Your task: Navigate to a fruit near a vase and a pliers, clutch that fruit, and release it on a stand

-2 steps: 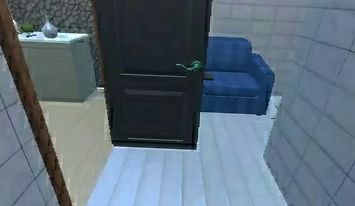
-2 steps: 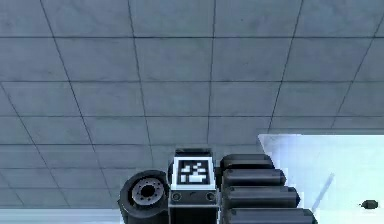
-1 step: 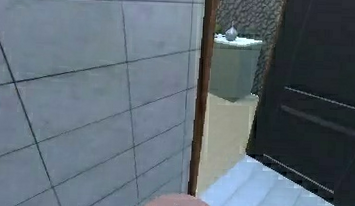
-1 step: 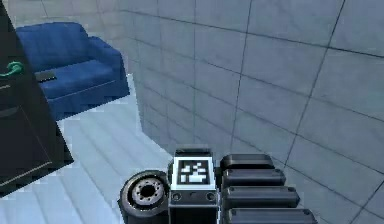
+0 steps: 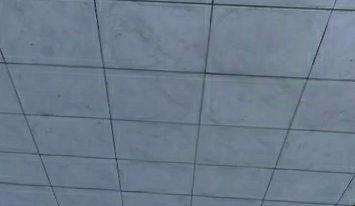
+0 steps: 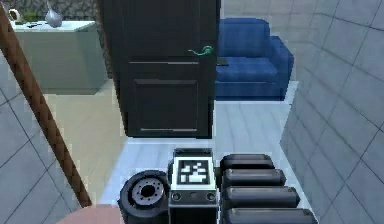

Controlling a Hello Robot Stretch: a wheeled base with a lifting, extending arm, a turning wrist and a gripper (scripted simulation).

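Arm side view — one vase (image 6: pixel 53 16), one sofa (image 6: pixel 250 58).

Tiles (image 5: pixel 146 100) — pale grey, marbled, black door (image 6: pixel 165 70), blue sofa (image 6: pixel 250 55), grey vase (image 6: pixel 53 16), white-and-black marker (image 6: pixel 193 170)

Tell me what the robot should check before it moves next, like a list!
1. Vase found: ok, a vase stands on the pale cabinet.
2. Fruit found: cannot tell, a small green thing sits near the vase.
3. Tiles ahead bare: ok.
4. Way to the cabinet: cannot tell, the dark door stands beside it, with a blue sofa on its other side.
5. Gripper holding something: cannot tell, its far end is unclear.
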